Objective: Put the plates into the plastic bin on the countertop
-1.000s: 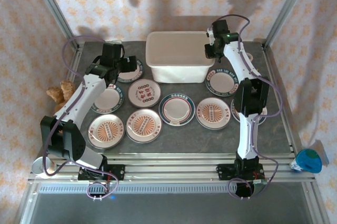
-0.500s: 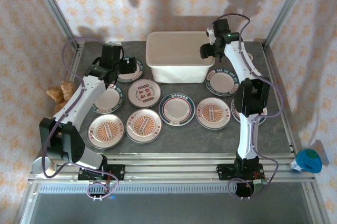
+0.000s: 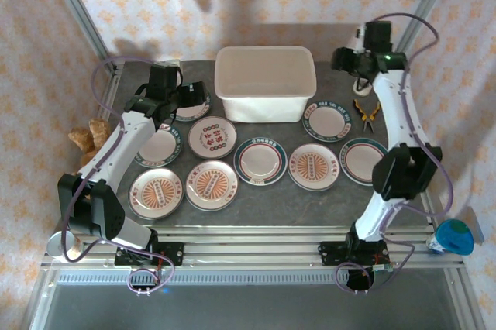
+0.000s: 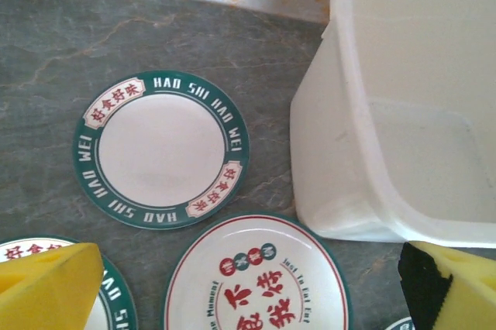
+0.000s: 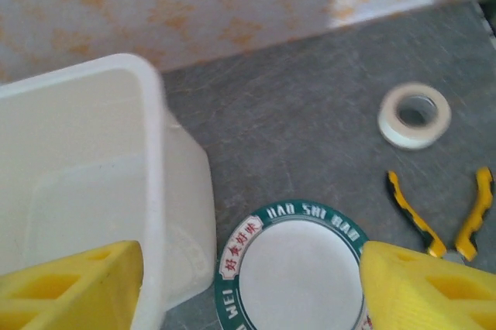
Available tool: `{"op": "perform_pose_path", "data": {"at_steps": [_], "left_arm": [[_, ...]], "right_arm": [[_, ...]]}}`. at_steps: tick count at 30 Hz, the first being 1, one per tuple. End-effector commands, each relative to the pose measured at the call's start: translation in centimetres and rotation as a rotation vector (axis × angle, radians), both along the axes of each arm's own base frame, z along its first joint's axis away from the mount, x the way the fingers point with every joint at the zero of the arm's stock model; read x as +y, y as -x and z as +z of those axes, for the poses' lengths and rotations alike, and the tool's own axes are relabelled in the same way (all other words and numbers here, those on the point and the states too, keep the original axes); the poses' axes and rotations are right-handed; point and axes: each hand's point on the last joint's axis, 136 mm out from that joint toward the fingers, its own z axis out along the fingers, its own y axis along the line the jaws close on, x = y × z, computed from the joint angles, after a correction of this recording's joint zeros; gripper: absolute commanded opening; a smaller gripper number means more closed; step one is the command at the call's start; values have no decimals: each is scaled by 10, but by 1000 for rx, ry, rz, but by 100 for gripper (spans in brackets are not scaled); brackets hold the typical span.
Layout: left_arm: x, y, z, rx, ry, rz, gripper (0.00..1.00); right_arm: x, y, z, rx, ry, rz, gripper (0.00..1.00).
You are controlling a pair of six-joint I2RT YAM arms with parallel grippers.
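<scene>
Several plates lie on the dark countertop (image 3: 341,194) in front of the white plastic bin (image 3: 266,82), which looks empty. My left gripper (image 3: 188,96) hangs open over the back-left plates. Below it are a teal-rimmed plate (image 4: 161,161) and a plate with red characters (image 4: 256,276), and its yellow fingers (image 4: 46,291) hold nothing. The bin's left end (image 4: 403,113) is just to its right. My right gripper (image 3: 346,60) stands open, right of the bin's far right corner. It looks down on another teal-rimmed plate (image 5: 294,268) (image 3: 325,122) beside the bin wall (image 5: 77,175).
A white tape roll (image 5: 415,115) (image 3: 362,84) and yellow-handled pliers (image 5: 446,221) (image 3: 366,113) lie at the back right. A brown soft toy (image 3: 89,136) sits off the left edge, a blue-topped object (image 3: 453,237) off the right. Aluminium posts frame the counter.
My right arm has swung right and back, from the bin's right rim to beyond its corner, and its jaws have opened wider. The left arm has not moved.
</scene>
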Motion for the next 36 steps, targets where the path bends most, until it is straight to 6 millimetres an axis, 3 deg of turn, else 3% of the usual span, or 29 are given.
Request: {"op": "perform_pose_path", "data": {"at_steps": [1, 9, 13, 20, 24, 29, 36], "left_arm": [[-11, -6, 14, -33, 76, -10, 99], [-10, -30, 17, -84, 38, -15, 99], [-17, -42, 25, -89, 40, -61, 99], [-13, -59, 23, -84, 65, -74, 99], [-11, -64, 17, -68, 83, -67, 99], [-13, -64, 16, -55, 92, -75, 99], [-31, -64, 11, -28, 171, -148, 99]], "right_arm": [[1, 19, -52, 98, -164, -61, 71], [-11, 59, -133, 259, -215, -139, 65], [-16, 63, -159, 308, -234, -170, 62], [-29, 59, -191, 383, -189, -164, 58], [-45, 53, -199, 388, -173, -178, 55], [-52, 44, -209, 407, -142, -164, 53], [-53, 33, -223, 429, -104, -92, 53]]}}
